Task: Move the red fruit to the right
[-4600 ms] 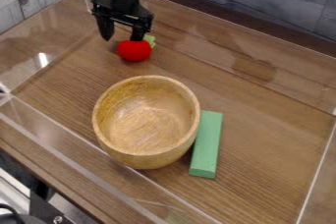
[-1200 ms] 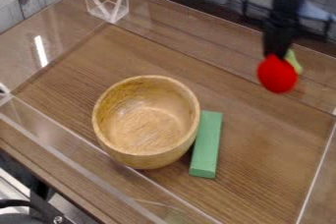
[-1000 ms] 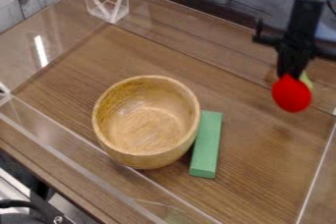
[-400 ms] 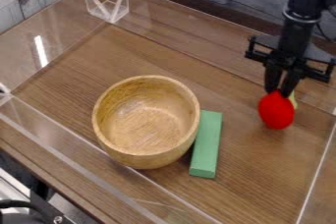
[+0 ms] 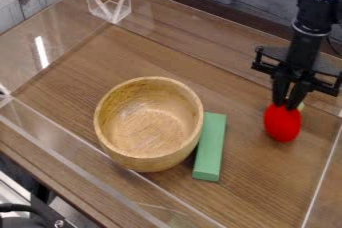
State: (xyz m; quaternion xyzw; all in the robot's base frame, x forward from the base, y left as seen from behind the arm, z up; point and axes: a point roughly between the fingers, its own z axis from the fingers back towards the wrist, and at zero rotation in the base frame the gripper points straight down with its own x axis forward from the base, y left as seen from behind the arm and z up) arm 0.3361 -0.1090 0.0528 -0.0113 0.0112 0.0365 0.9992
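The red fruit (image 5: 281, 123) is a small red toy that rests on the wooden table at the far right, close to the clear wall. My gripper (image 5: 289, 99) hangs straight down right above it. Its dark fingers (image 5: 278, 94) are close together at the fruit's top, still clamping it. The fruit's green leaf top is hidden behind the fingertips.
A wooden bowl (image 5: 148, 122) sits at the middle left, with a flat green block (image 5: 211, 146) lying along its right side. Clear plastic walls (image 5: 325, 177) ring the table. A small clear stand (image 5: 108, 4) is at the back left.
The fruit was carried from the back left to the far right and lowered onto the table. In the last half second the fingers have stayed closed on its top.
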